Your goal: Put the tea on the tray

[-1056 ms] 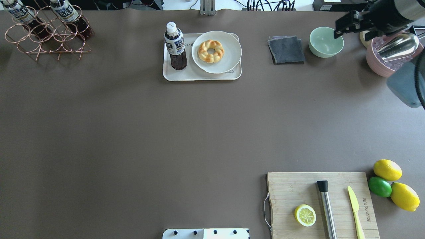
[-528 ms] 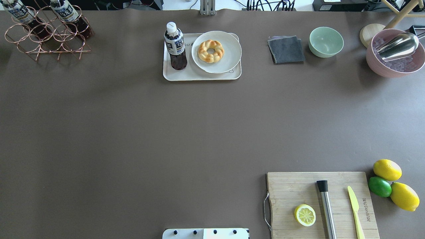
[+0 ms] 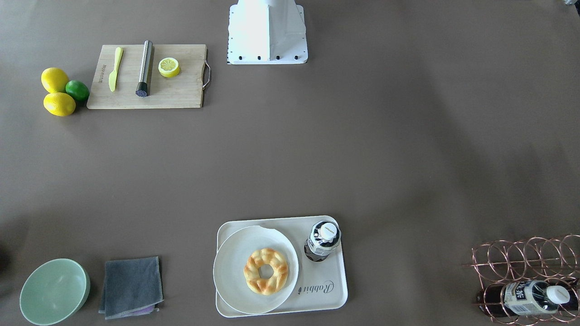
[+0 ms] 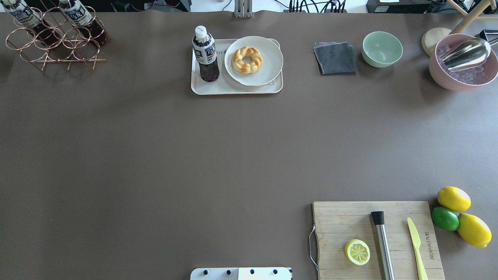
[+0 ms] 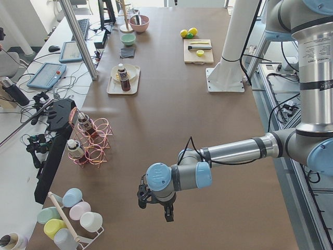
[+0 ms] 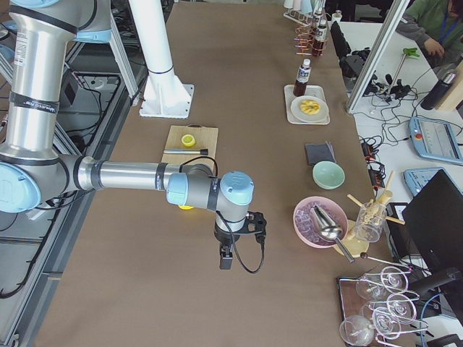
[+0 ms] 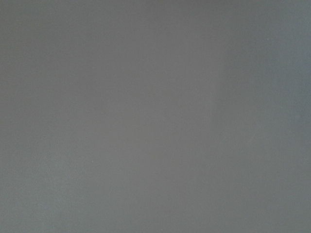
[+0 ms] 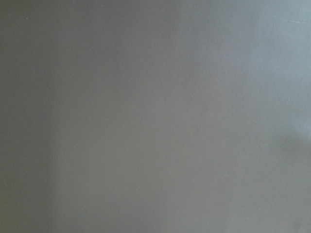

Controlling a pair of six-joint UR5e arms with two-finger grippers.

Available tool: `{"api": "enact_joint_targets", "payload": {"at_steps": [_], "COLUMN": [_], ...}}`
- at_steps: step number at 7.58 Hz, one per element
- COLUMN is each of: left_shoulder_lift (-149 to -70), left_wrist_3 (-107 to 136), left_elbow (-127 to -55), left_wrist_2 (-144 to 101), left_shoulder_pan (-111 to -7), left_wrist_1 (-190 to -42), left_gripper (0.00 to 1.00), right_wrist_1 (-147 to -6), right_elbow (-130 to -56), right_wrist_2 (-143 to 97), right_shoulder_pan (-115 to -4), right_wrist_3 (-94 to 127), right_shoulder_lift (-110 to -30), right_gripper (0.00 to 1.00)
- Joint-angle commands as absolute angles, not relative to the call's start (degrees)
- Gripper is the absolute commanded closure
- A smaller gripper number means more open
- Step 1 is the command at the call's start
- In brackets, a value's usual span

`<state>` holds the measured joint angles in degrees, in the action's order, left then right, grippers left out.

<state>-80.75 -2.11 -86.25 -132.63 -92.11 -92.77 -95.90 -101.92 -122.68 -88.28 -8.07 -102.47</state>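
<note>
Now that the right arm has swung clear of the far right corner, where it hung over the mint-green bowl [image 4: 382,48] a second ago, the overhead view shows no arm at all. The tea [image 4: 205,54] hasn't budged. It stands upright and unheld on the left end of the tray [image 4: 233,88], just beside the white plate [image 4: 272,58], so I'd say the job is done and the arms are retiring.

The right gripper [image 6: 235,242] hangs well above bare table at its own end, and the left gripper [image 5: 155,205] does the same at the other. From side-on I cannot tell whether either claw is open or closed.

The plate carries a braided ring doughnut [image 4: 247,59]. The copper wire rack [image 4: 54,50] holds two more tea bottles [image 4: 78,13]. The mint-green bowl looks empty, and the pink bowl [image 4: 439,76] holds ice cubes and a steel scoop [image 4: 467,54].
</note>
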Motion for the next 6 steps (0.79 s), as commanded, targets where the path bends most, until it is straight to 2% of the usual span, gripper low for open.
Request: {"api": "enact_joint_targets", "payload": {"at_steps": [1,6], "left_shoulder_lift": [-80.6,-80.3], "left_wrist_3": [-2.1,-2.1], "left_elbow": [-86.2,-86.2], "left_wrist_2": [-132.6,-132.6], "left_shoulder_pan": [-92.1,-92.0], "left_wrist_1": [-92.5,-92.5], "left_gripper": [0.02,0.02], "right_wrist_1": [-96.3,-96.2], "right_elbow": [-102.7,-102.0], "right_wrist_2": [-123.0,-128.6], "right_shoulder_pan": [-88.3,-88.3], "right_wrist_3": [-7.9,-8.1], "right_shoulder_lift": [-102.7,-102.4], "right_gripper": [0.00,0.00]}}
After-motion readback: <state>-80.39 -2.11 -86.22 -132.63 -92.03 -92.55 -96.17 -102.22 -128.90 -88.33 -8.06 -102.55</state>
